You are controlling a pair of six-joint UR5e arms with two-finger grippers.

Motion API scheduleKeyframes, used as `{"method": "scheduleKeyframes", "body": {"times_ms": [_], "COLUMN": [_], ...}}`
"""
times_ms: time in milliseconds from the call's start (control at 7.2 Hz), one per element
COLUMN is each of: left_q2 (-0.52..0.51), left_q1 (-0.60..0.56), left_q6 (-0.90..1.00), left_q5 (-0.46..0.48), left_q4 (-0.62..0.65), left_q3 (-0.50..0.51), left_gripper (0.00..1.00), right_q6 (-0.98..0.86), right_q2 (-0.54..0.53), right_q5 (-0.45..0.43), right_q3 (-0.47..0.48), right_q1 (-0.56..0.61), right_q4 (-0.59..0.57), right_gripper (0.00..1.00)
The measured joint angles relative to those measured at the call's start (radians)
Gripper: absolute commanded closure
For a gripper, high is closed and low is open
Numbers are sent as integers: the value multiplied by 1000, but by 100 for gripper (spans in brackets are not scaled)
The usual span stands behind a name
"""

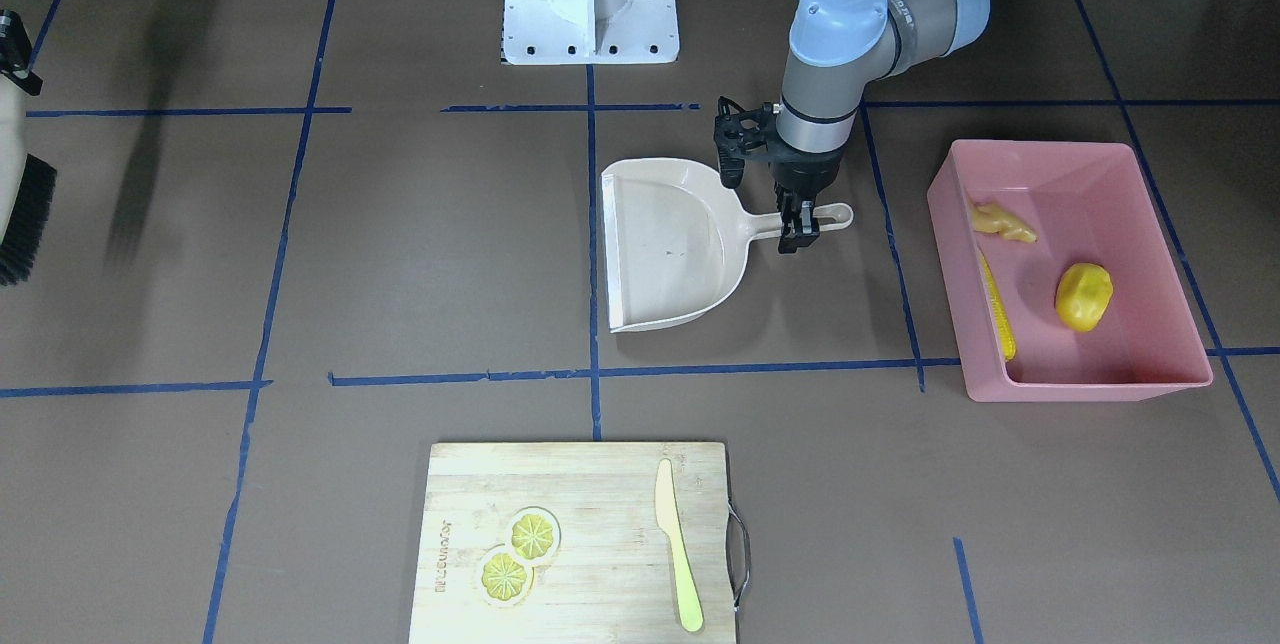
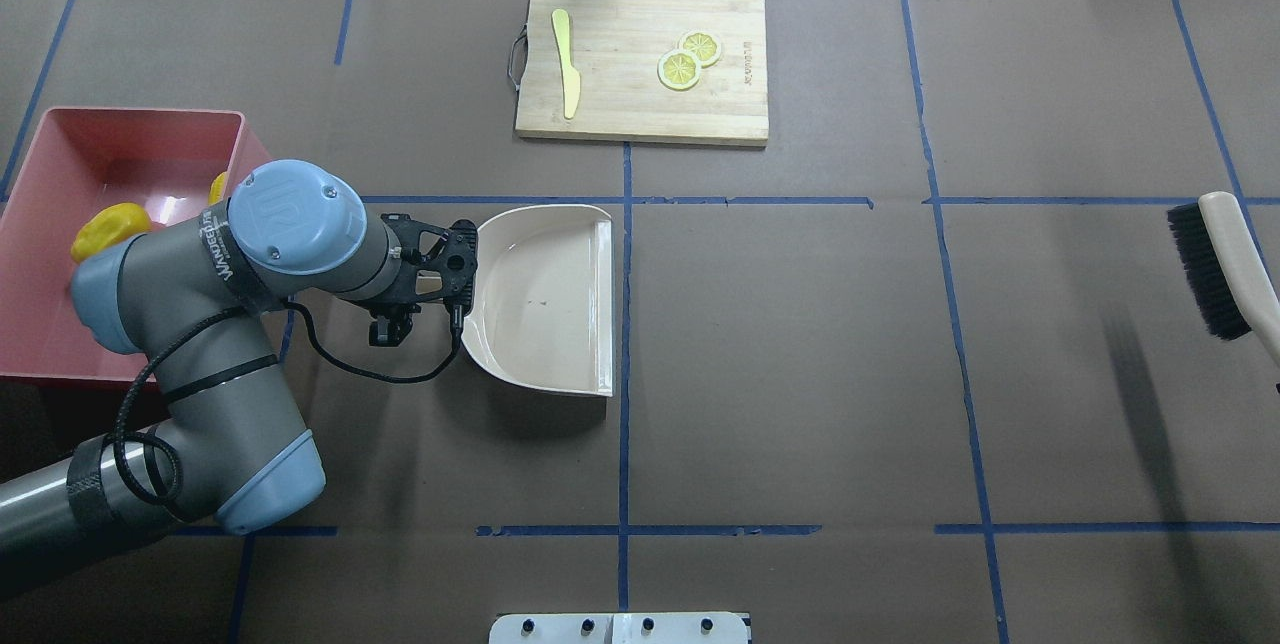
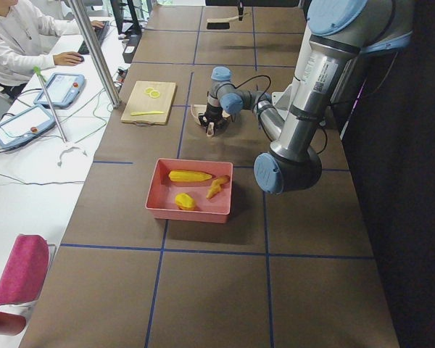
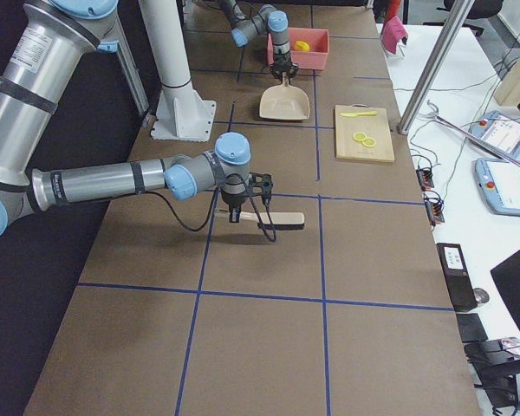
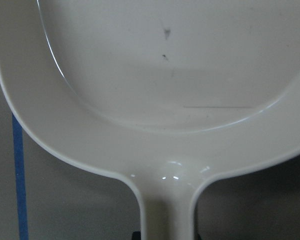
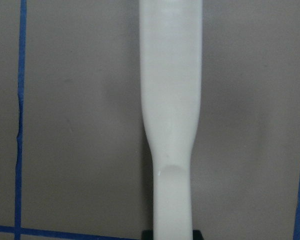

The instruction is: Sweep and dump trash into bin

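Bench (image 2: 800, 374), read from its left edge to its right edge. Bin (image 1: 1130, 214): stands at the left edge and holds all three pieces of trash. The corn (image 1: 996, 307) lies along one wall, the ginger (image 1: 1003, 222) is near a corner, and the potato (image 1: 1083, 296) sits mid-floor, apart from both. Left pincer (image 1: 800, 224): points down just beside the bin, with its jaws narrowed onto the handle of the dustpan (image 2: 545, 299), one finger on each side. The dustpan is held just above the bench near its centre with nothing in it. Board (image 2: 640, 104): at the middle of the far edge, carrying a knife (image 2: 567, 64) and two lemon slices (image 2: 680, 69). Right pincer (image 4: 235, 214): near the right edge, clamped on the handle of the brush (image 2: 1205, 269), which hangs clear of the surface above its own shadow.
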Motion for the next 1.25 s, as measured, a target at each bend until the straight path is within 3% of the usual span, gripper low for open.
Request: {"method": "scheduleKeyframes", "body": {"times_ms": [278,417,556,833,1250], "left_q2": [5,2,1,5,54], "left_q1": [16,25,28,27,-105], "left_q6": [20,22,22,23,14], "left_q5": [47,66,74,78,24], "left_q4": [-1,-1,0,0,6], "left_q3": [1,1,0,-13,-88], "left_gripper": [69,53,5,0,8], "right_q6": [0,0,0,-2,-18], "right_q2": [3,4,4,5,3], "right_q5": [0,0,0,0,-1], "right_q3": [0,0,0,-14,-71], "right_q1": [0,0,-1,-3,-8], "right_q4": [0,0,0,0,24], "right_gripper": [97,97,97,96,95]}}
